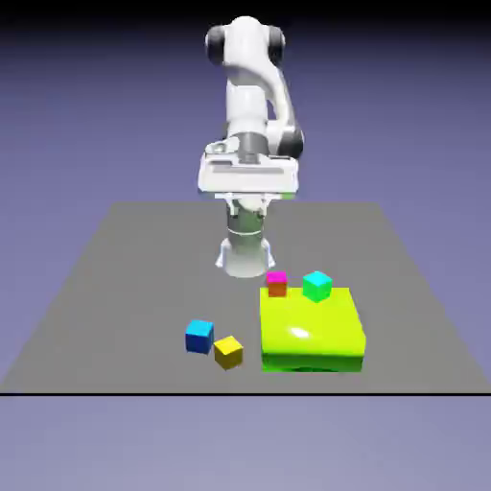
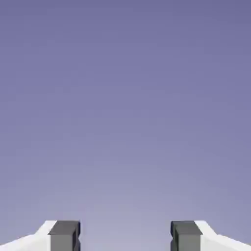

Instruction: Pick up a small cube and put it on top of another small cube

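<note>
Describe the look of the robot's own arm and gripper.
The Franka Panda arm is glossy white with rounded links and dark grey to black caps at its joints. The two-finger gripper has a broad white hand body, white angled fingers and small, blocky grey tips. No cables show.

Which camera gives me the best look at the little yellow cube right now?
The exterior view, since it shows the yellow cube whole, sitting on the grey table near the blue cube. The hand view shows none of it, only plain backdrop beyond the open fingers.
</note>
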